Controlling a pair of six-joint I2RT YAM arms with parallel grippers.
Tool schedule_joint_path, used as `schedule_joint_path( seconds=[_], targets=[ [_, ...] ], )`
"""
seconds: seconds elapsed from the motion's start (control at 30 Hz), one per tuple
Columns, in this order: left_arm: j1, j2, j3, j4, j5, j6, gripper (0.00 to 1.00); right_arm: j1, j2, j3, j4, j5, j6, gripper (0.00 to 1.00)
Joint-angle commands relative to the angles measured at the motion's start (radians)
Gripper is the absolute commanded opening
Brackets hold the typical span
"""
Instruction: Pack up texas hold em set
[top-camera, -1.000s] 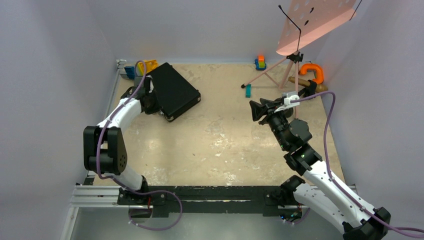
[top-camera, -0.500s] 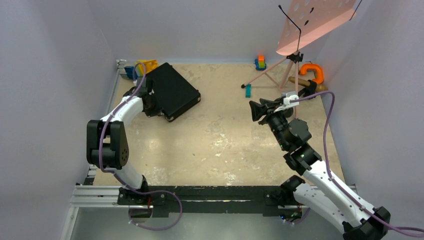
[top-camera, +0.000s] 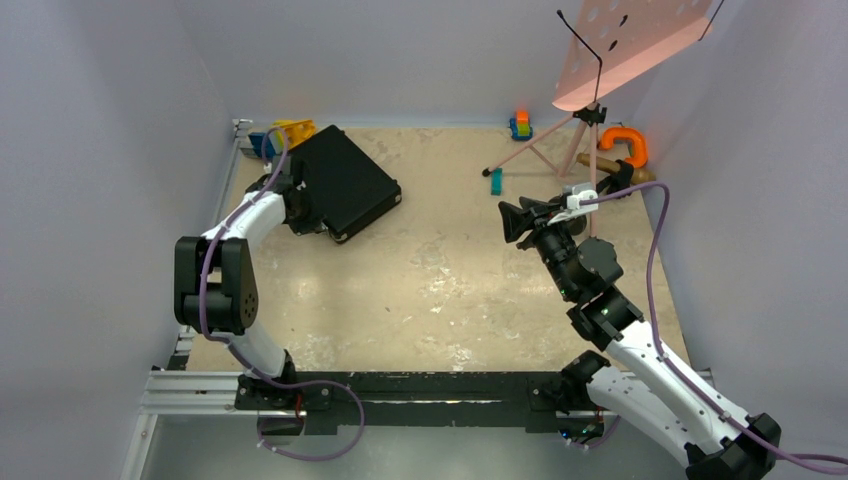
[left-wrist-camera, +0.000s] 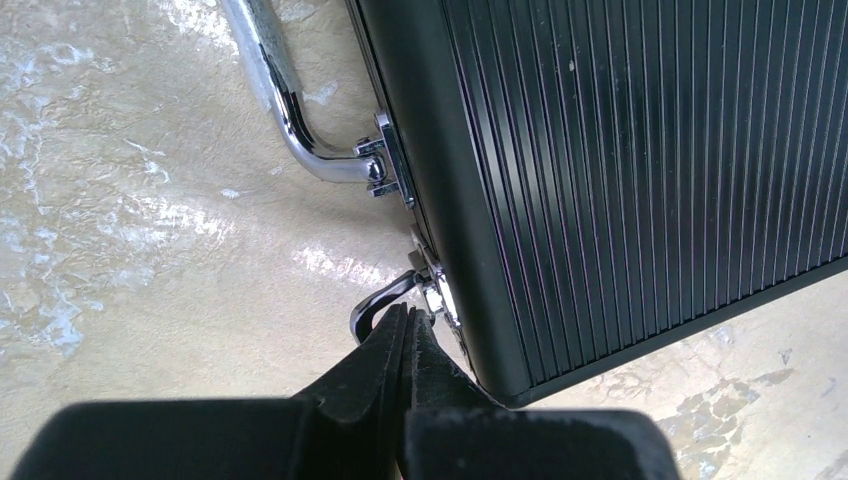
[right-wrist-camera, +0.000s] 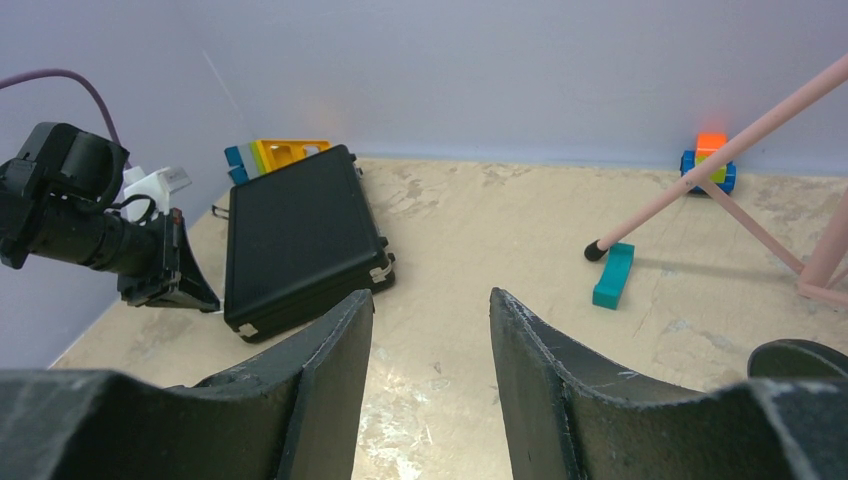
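L gripper (left-wrist-camera: 407, 325) pinched shut, tips at silver latch (left-wrist-camera: 385, 297) of closed black ribbed rectangular briefcase (left-wrist-camera: 640, 150) (handle side); R gripper (right-wrist-camera: 428, 305) jaws apart.

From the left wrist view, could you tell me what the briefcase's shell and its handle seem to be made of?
The briefcase shell looks like black ribbed metal or plastic, matte: fine parallel grooves, little glare. Its handle appears to be chrome-plated metal: bright mirror-like reflections.
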Motion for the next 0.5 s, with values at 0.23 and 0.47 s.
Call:
schedule_joint_path(
  seconds=[0.23,0.47],
  targets=[
    [0.035,0.03,-0.054,-0.037,0.106,-0.057,0.0,-0.002,-0.01,-0.006,0.035,0.017,-0.015,0.51],
    [0.068,0.026,-0.082,-0.014,0.146,-0.09,0.0,-0.003,-0.001,-0.006,0.037,0.015,-0.015,0.51]
  ],
)
